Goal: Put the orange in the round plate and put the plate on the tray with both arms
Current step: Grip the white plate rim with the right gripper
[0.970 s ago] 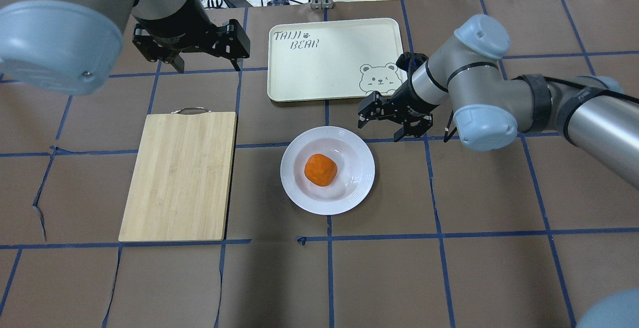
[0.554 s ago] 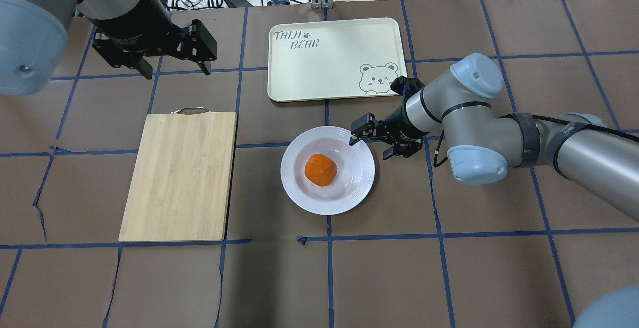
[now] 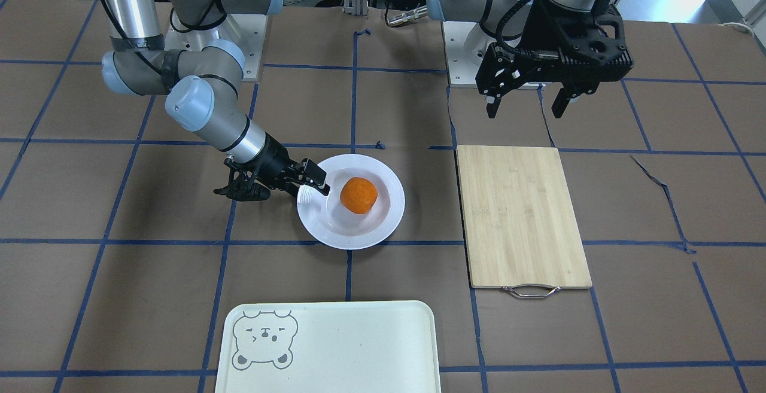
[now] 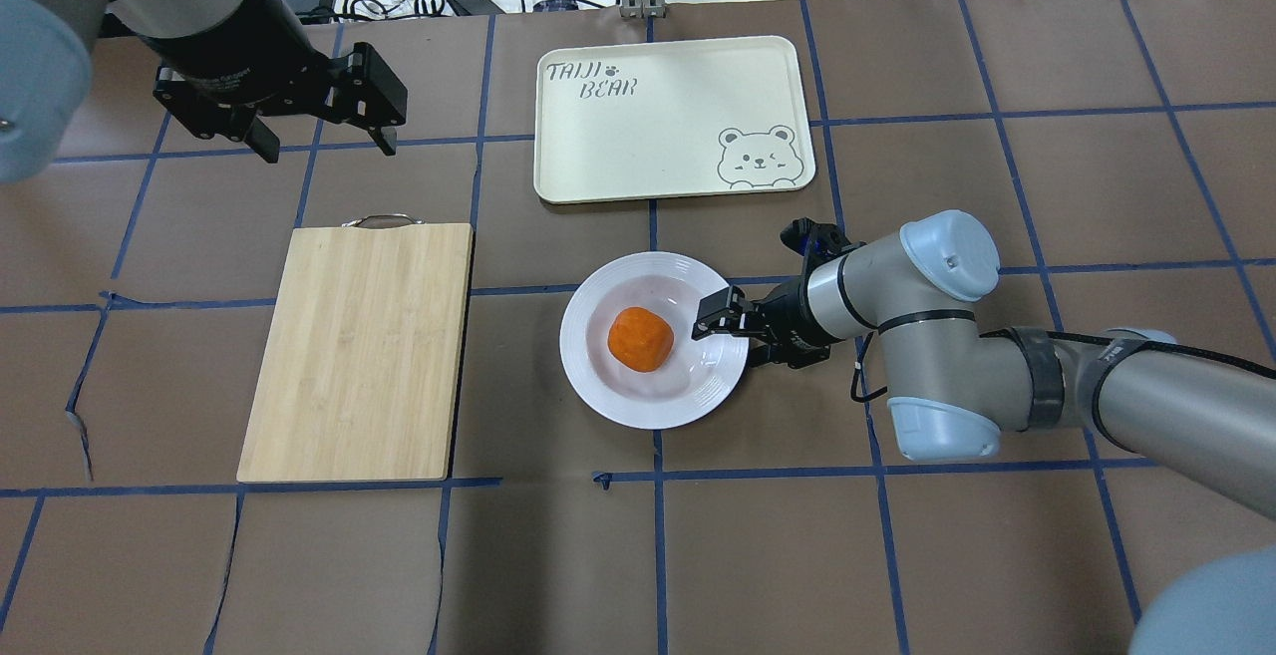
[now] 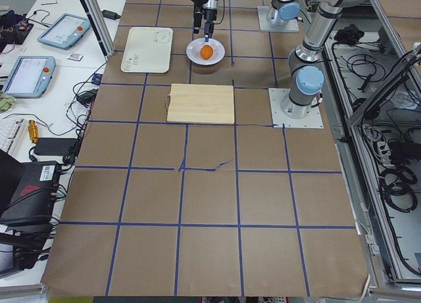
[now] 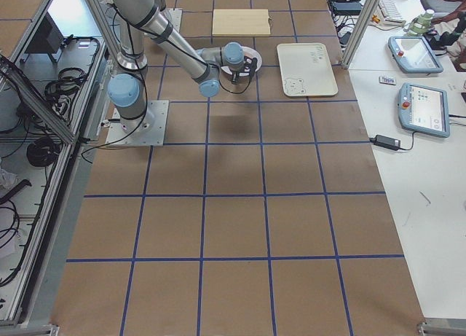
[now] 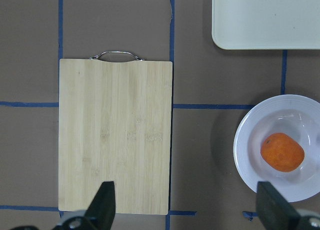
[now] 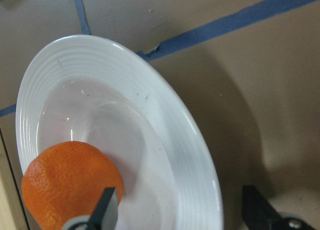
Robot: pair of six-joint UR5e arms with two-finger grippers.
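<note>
The orange (image 4: 640, 339) lies in the sunken middle of the white round plate (image 4: 588, 378), which rests on the table in front of the cream tray (image 4: 658, 127). My right gripper (image 4: 733, 341) is open at the plate's right edge, one finger over the rim and the other outside it. In the right wrist view the rim of the plate (image 8: 165, 120) passes between the fingers, with the orange (image 8: 70, 185) just beyond. My left gripper (image 4: 327, 149) hangs open and holds nothing, high over the back left of the table. The tray holds nothing.
A bamboo cutting board (image 4: 359, 351) with a metal handle lies left of the plate, below my left gripper. Cables and a metal post sit beyond the table's far edge. Blue tape lines cross the brown table cover.
My right gripper has come down and towards me, from beside the tray's corner to the plate's right rim, which it now straddles. The left arm has drawn off to the left.
</note>
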